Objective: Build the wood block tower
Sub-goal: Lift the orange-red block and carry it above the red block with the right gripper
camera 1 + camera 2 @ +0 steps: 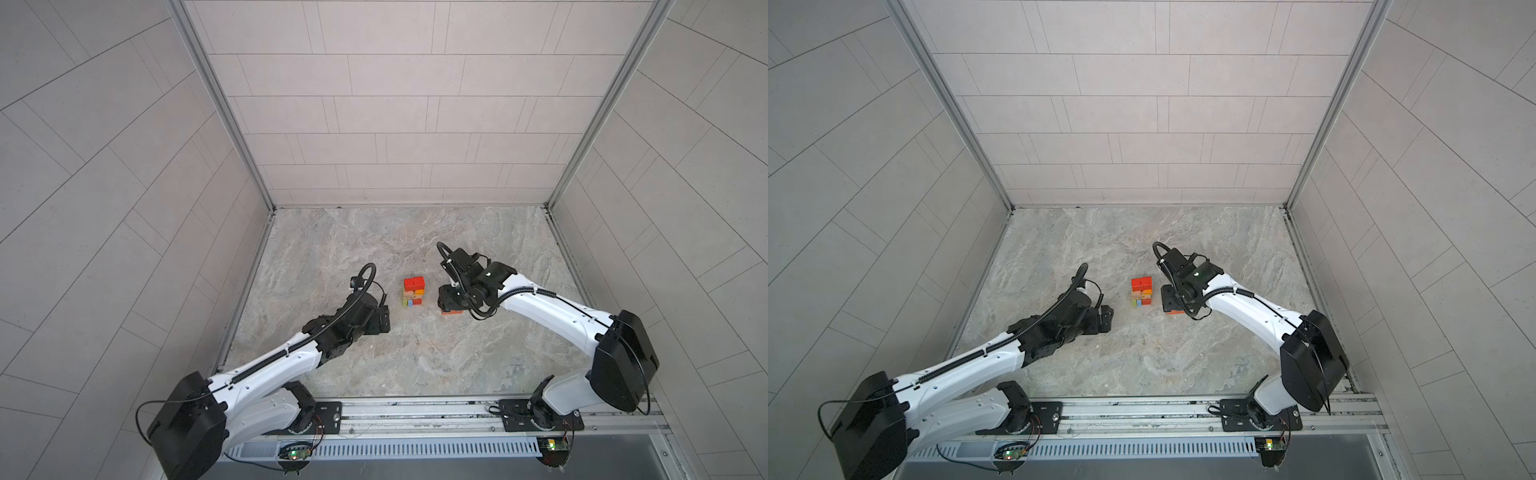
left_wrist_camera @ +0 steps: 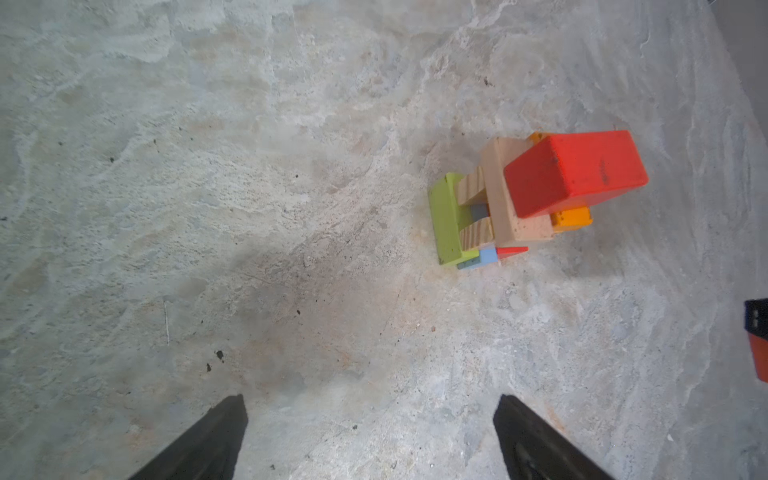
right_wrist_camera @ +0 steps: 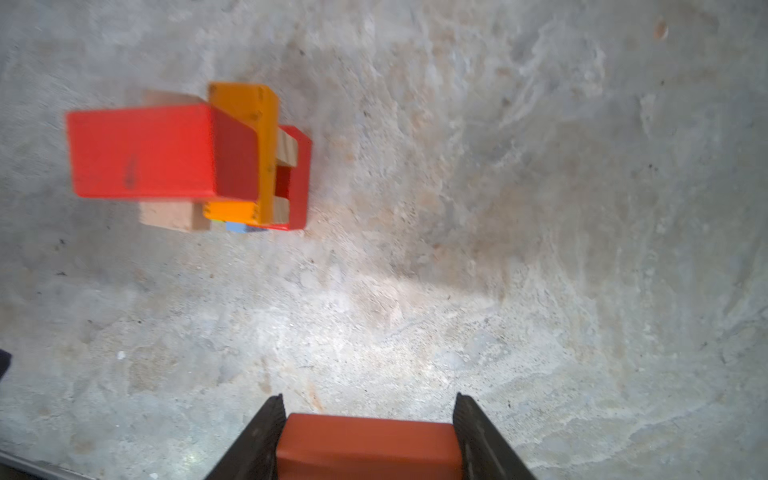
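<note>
Black and spread wide, the jaws of the left gripper stand over bare stone-patterned tabletop in the left wrist view, with nothing held! Both top views show the left arm stretched low from the near rail, its gripper pointing in toward the middle, near the tower but apart from it. The tower stands mid-table between the two arms. From above it is a small coloured stack capped by a bright red block. The left wrist view opens up a side the top views barely give: a lime green block and a light blue block at the base, with tan planks crossed above them. The right wrist view gives the opposite face, an orange block under the red cap and a red base block at the bottom. Over on the right, the right gripper is clamped on a reddish-brown block, one finger on either side. The top views show the right arm reaching in with its wrist bent down, gripper just right of the tower and clear of it. Whether that block touches the table, I can't tell.
</note>
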You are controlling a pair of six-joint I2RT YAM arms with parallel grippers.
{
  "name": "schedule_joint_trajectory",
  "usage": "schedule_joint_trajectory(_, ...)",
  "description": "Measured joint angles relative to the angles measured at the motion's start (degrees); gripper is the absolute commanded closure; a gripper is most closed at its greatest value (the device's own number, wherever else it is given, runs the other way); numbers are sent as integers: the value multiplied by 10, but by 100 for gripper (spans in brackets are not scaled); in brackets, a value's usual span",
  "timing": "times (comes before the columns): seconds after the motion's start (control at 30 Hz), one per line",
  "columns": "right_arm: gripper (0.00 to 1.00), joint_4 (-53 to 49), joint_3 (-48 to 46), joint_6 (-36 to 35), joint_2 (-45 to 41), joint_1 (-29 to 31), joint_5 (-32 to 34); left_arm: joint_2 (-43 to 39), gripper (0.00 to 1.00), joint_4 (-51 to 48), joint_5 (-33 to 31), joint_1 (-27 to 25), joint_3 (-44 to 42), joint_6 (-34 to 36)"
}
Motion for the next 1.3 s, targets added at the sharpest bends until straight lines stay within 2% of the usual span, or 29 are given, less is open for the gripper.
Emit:
schedule_joint_trajectory(0.37,58,-59,189,-26,133,4,-14,29,0,16,40,83,44,4)
schedule_joint_trajectory(0.73,58,-107,337,-40,244,20,-18,47,0,66,46,98,10,2)
schedule_joint_trajectory(1.3,58,-142,404,-42,301,26,-17,52,0,93,56,98,-17,2)
